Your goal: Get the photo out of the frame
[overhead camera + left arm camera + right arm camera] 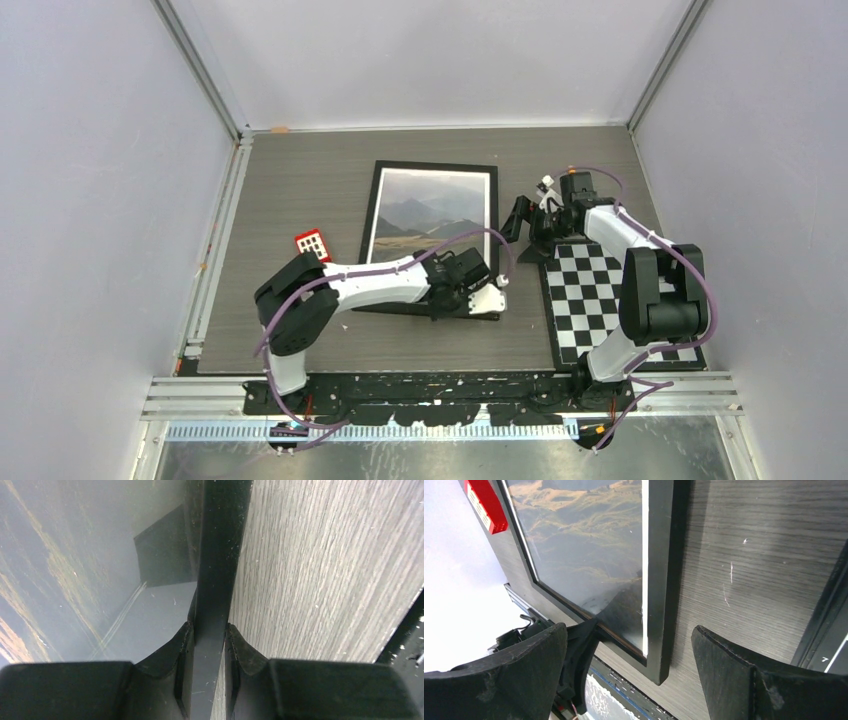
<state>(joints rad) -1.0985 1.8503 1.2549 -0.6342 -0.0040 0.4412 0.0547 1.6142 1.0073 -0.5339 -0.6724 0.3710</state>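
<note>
Currently we see the left gripper (210,630) clamped on the frame (220,540) rim. The right gripper (629,650) is spread wide beside that frame, with the checkerboard (600,290) at its right and a red block (485,505) past the frame.

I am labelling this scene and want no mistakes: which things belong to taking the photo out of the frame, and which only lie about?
Belong to the job: the frame; the photo inside it; the left gripper, jaws shut on the frame's rim; the right gripper, jaws open near the frame.

Only lying about: the small red object; the checkerboard.
</note>
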